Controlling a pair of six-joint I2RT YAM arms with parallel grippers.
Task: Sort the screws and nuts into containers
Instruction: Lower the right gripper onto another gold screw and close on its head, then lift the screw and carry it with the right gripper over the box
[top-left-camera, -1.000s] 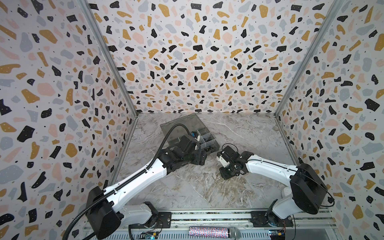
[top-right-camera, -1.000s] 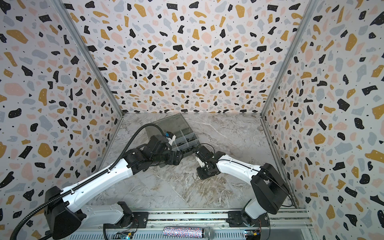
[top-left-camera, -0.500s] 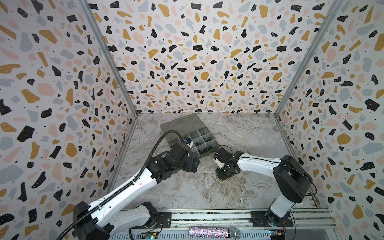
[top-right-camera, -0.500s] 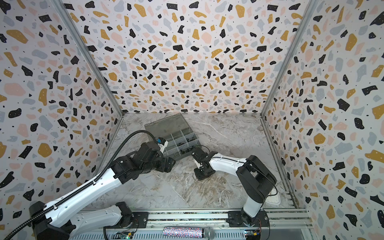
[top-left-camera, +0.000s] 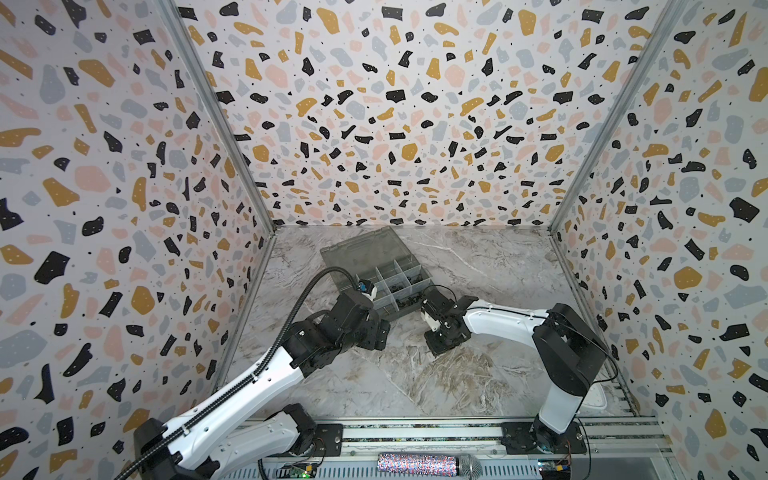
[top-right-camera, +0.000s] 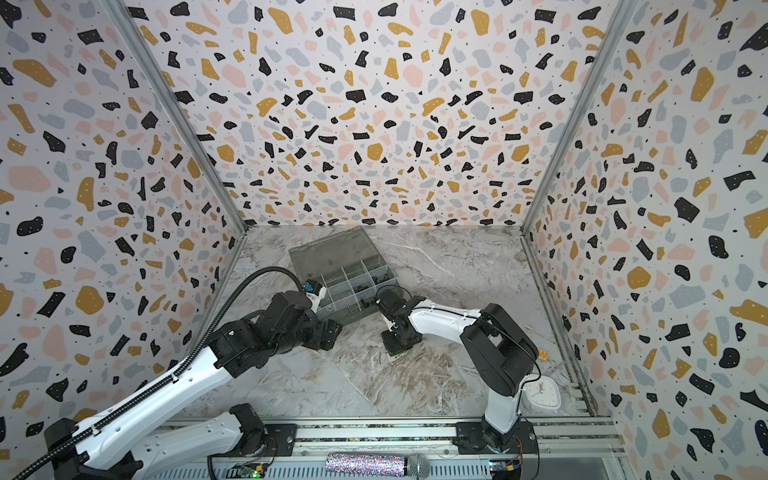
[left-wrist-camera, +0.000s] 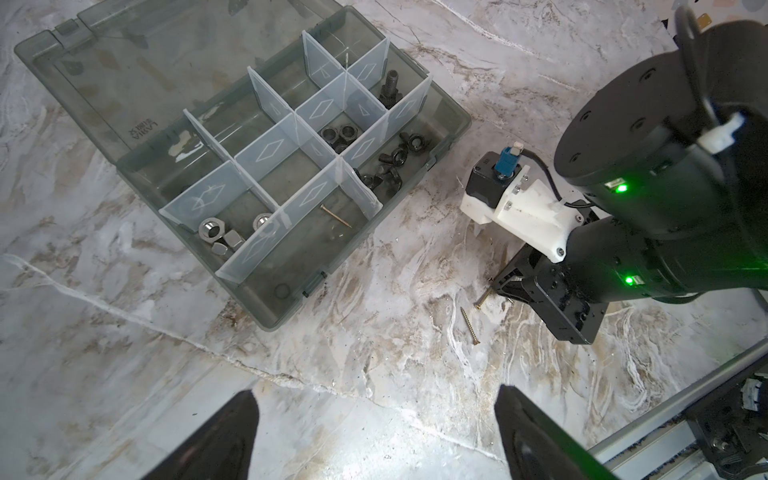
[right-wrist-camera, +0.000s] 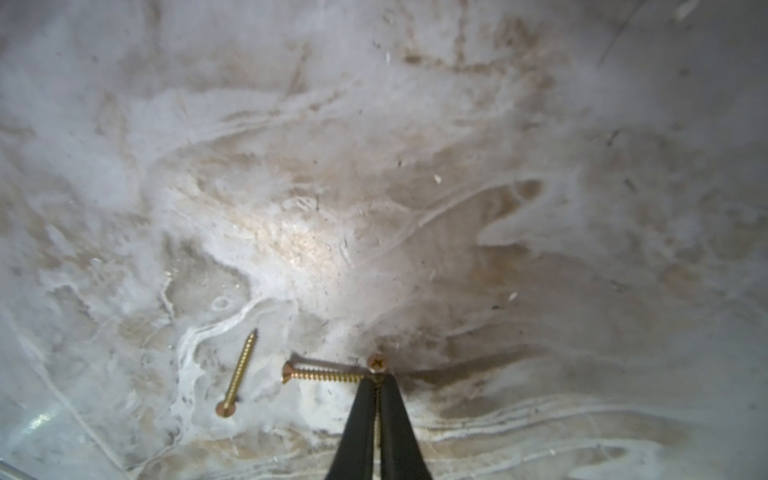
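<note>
Marble-patterned grey and white tabletop (top-left-camera: 478, 270) sits inside speckled walls. Toward the back lies a smoky-grey translucent plastic organizer box (left-wrist-camera: 137, 70), its flat lid folded open and pale dividers splitting it into small compartments. The compartment nearest the right arm holds a heap of black nuts (left-wrist-camera: 386, 162). The one behind it holds black hex nuts (left-wrist-camera: 336, 135), and silver hex nuts (left-wrist-camera: 216, 232) sit near the opposite corner. A short black bolt (left-wrist-camera: 388, 89) stands in the middle compartment at the box's right end, and a thin brass-coloured screw (left-wrist-camera: 336, 217) lies in another.

Just beside the box, the right gripper (right-wrist-camera: 377, 384) points down at the table. Its black jaws are pressed together on a brass-coloured cross-head screw (right-wrist-camera: 378, 363), whose head shows above the tips. A second brass screw (right-wrist-camera: 324, 374) lies flat with its point touching the tips, and a third brass screw (right-wrist-camera: 239, 374) lies apart.

The left gripper (left-wrist-camera: 374, 390) hovers over bare marble, jaws spread wide, holding nothing.
</note>
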